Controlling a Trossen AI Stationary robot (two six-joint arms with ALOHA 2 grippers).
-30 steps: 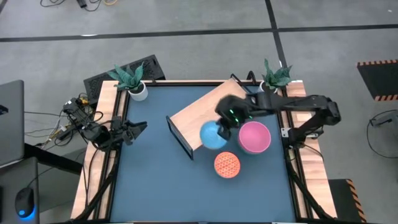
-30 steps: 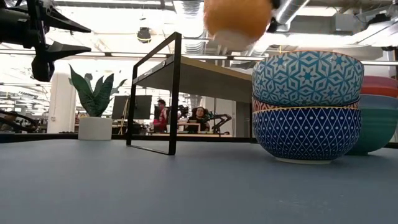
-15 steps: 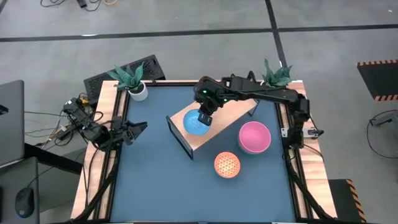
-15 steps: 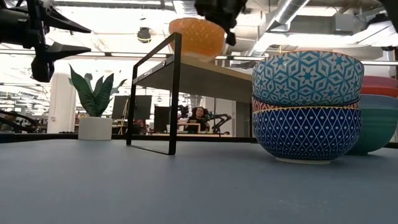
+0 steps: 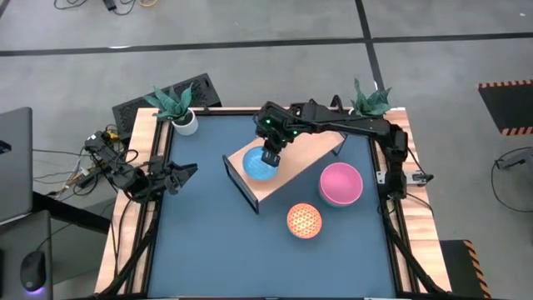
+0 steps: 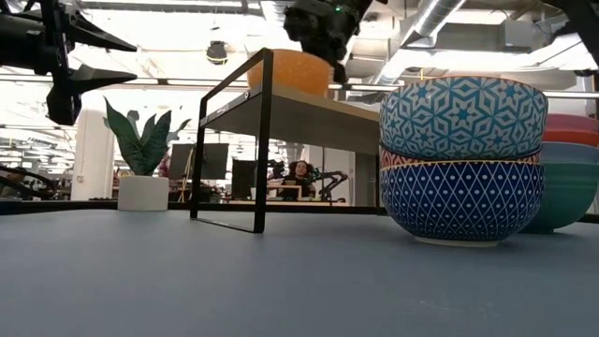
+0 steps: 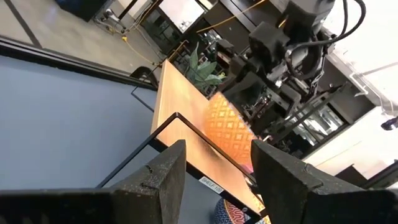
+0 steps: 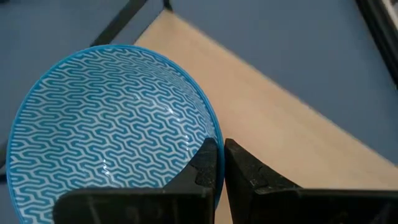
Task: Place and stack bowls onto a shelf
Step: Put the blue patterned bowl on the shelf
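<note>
Right wrist view: right gripper point(image 8: 219, 163) is pinched on the rim of the blue-lined bowl point(image 8: 106, 124), which sits on the shelf point(image 8: 292, 130) near its front end. Bowl lies directly under the jaws, so release means opening and lifting straight up. Left gripper point(image 5: 185, 173) is parked with jaws spread at the table's left edge, well apart.

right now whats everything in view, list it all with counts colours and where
shelf: 1, light wood on black frame, set diagonally at the table's back centre
bowl on shelf: 1, light blue patterned inside, orange outside, at the shelf's left end
bowl stack: 1, blue patterned bowls, orange inside on top, front centre of the table
pink bowl: 1, nested in a teal bowl, right of the shelf
plants: 2, green in white pots, back corners
table: 1, blue top, wooden rails
people: seated in the room behind, low view
left gripper: open, waiting at the left edge
right gripper: shut on the shelf bowl's rim
</note>
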